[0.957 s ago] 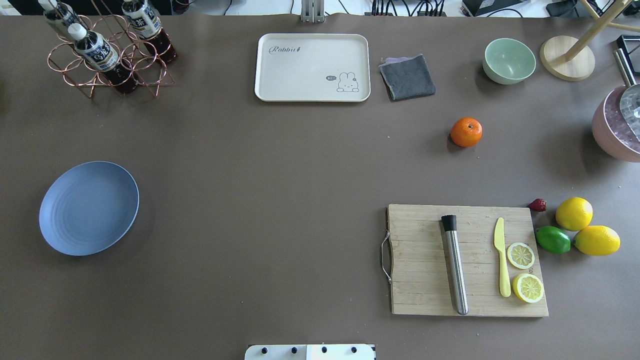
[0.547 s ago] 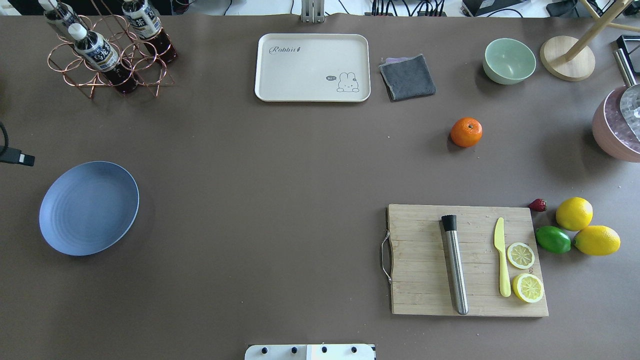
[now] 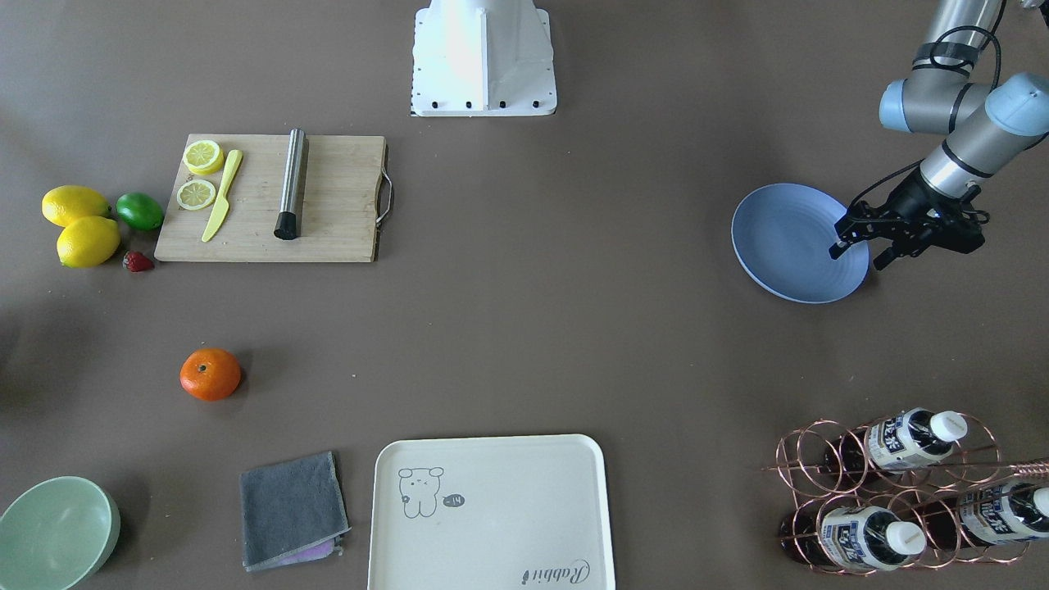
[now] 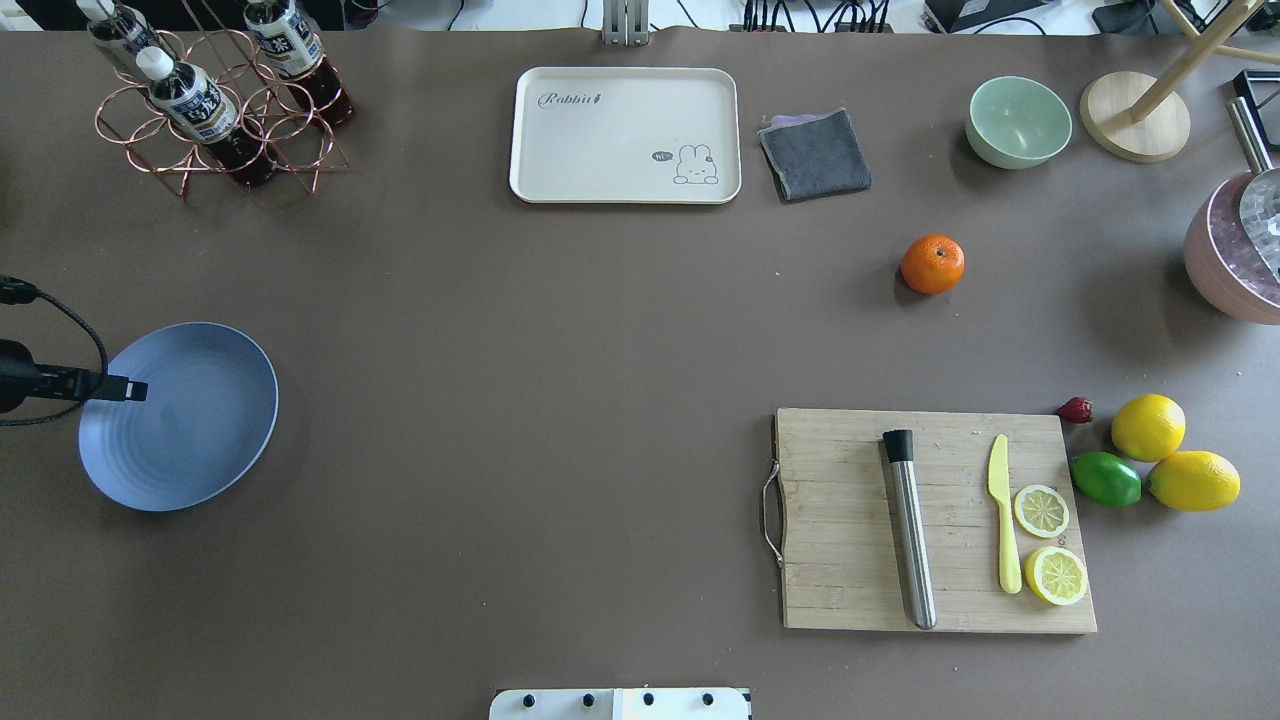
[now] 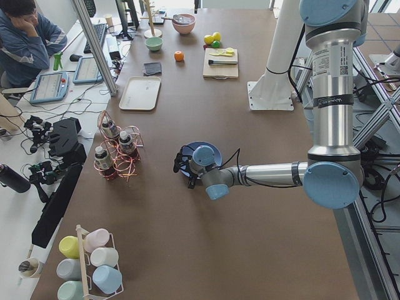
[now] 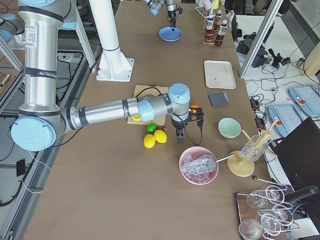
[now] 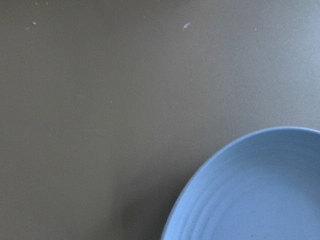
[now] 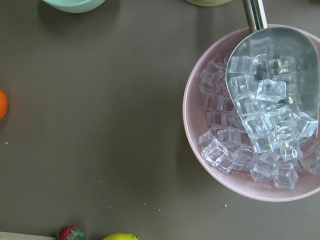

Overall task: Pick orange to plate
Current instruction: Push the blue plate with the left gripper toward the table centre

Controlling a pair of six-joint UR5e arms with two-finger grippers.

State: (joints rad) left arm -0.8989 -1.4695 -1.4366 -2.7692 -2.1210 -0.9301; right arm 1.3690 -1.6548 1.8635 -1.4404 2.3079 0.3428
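Note:
The orange (image 4: pixel 932 264) rests on the brown table, right of centre and a short way beyond the cutting board; it also shows as orange (image 3: pixel 211 374) and at the left edge of the right wrist view. The blue plate (image 4: pixel 180 440) sits at the far left with nothing on it. My left gripper (image 3: pixel 858 254) hangs over the plate's outer rim, fingers apart and holding nothing. In the exterior right view my right gripper (image 6: pixel 179 136) hovers between the lemons and the ice bowl, close to the orange (image 6: pixel 194 106). It is open.
A cutting board (image 4: pixel 850 590) carries a steel muddler, yellow knife and lemon slices. Lemons (image 4: pixel 1148 427), a lime and a strawberry lie right of it. Pink ice bowl (image 4: pixel 1225 260), green bowl (image 4: pixel 1018 121), grey cloth, cream tray (image 4: pixel 625 135) and bottle rack (image 4: pixel 215 110) line the far side.
My left gripper has come in from the left edge and moved over the plate's rim. The orange and everything else stayed put.

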